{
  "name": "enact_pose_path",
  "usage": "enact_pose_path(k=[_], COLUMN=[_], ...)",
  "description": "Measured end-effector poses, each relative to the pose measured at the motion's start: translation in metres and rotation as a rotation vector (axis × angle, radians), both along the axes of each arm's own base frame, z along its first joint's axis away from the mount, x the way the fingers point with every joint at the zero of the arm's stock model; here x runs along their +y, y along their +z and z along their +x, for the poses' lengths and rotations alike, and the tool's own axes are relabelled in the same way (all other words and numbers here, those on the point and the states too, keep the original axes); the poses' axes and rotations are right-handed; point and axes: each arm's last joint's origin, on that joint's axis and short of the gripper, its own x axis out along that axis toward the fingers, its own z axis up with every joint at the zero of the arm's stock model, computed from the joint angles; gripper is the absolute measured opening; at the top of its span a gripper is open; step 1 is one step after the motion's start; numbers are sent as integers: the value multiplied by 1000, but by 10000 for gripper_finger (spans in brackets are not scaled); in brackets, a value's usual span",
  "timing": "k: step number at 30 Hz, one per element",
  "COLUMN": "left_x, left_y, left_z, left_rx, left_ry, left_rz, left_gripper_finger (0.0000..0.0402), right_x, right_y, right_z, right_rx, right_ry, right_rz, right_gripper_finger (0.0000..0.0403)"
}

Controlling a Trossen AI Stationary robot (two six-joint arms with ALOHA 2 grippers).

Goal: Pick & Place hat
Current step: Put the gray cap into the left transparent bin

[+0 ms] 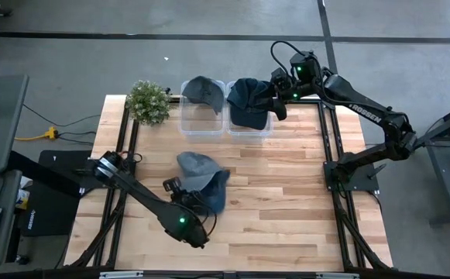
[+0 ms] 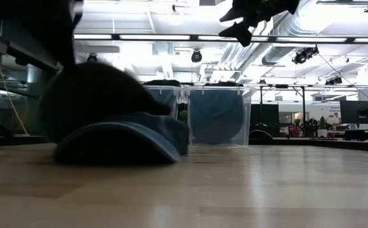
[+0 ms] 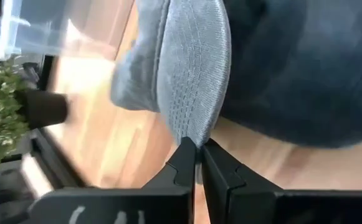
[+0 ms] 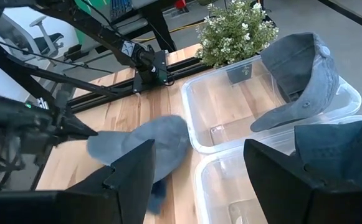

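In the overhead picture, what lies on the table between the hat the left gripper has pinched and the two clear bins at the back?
Nothing: the high view shows bare wood between the hat in the left gripper and the bins.

1. Left arm [image 1: 143, 198]: dark tubular links, a green light glowing at the wrist.
2. Right arm [image 1: 364, 112]: dark links bearing white lettering along one link; green lights showed near the wrist, and a black cable looped above it.
3. Left fingers [image 3: 184, 171]: matte black, angular, tapering to narrow tips.
4. Right fingers [image 4: 131, 171]: black, broad, flat-faced with bevelled edges.
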Motion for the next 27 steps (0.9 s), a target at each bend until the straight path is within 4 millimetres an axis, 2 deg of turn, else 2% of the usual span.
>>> enact_pose_path(k=[4,9,15,20,27], left_x=[1,14,42,68,86], left_y=[29,60,82,109,168], left_z=[1,-7,-8,-16,-38], left_rx=[-122,-260,-346,-413,-580], left_ry=[6,44,94,113,80], left_rz=[-45,-56,-35,-30,-80], left_gripper_finger=[2,1,1,1,0], right_x=[0,0,1,1,-10], right_y=[0,0,1,3,8], right_z=[0,0,0,-1,-6], right_rx=[-1,-2,-19,-51,-106], right_ry=[2,4,50,98,68], right_rz=[18,19,49,56,37], right_gripper_finger=[238,238,238,238,238])
